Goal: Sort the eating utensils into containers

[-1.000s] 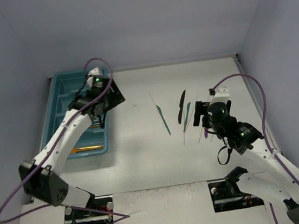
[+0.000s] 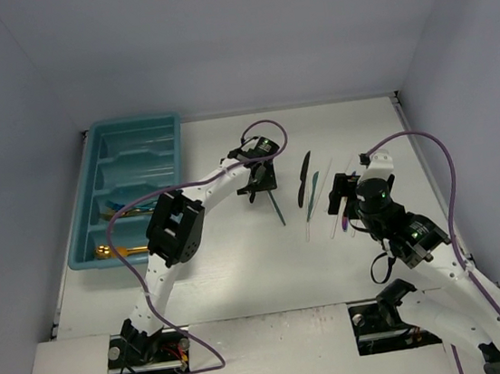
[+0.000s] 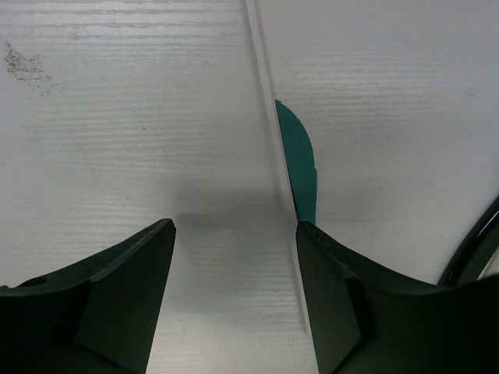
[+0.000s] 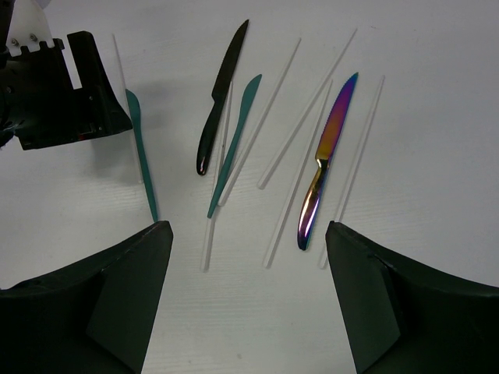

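Hardest to read: contents of the rectangular teal plastic cutlery tray (image 2: pixel 129 127), at 10 o'clock on the white table (image 2: pixel 242 270). Slim gold utensil (image 2: pixel 125 251) crosswise near the tray's 6 o'clock end, blue and dark shapes mid-tray, kinds and compartments not distinguishable. Tray's 4 o'clock corner hidden behind the left arm's elbow. Left gripper (image 3: pixel 234 234) released, fingers (image 3: pixel 117 300) spread wide with nothing between them, low over the table near its centre. In its wrist view, only the serrated blade of a slim teal plastic knife (image 3: pixel 301 160) visible, the rest cut off behind the finger at 3 o'clock. Thin white plastic stick (image 3: pixel 269 117) right alongside the blade's 9 o'clock edge, running off the top of the picture. Right gripper (image 4: pixel 248 234) likewise released and empty, hovering at 3 o'clock of the loose group. In its wrist view, toward 12 o'clock, a slim black plastic knife (image 4: pixel 220 101). Just beside that at 3 o'clock, a second teal knife (image 4: pixel 234 144) overlapping a white stick, then a shiny iridescent purple knife (image 4: pixel 326 156) among several more thin white sticks (image 4: pixel 300 117), whether spoon, fork or knife impossible to tell. Open room: a bare stretch of table between tray and knives, more bare surface toward 6 o'clock before the arm bases, and a margin between the outermost sticks and the table's 3 o'clock edge.
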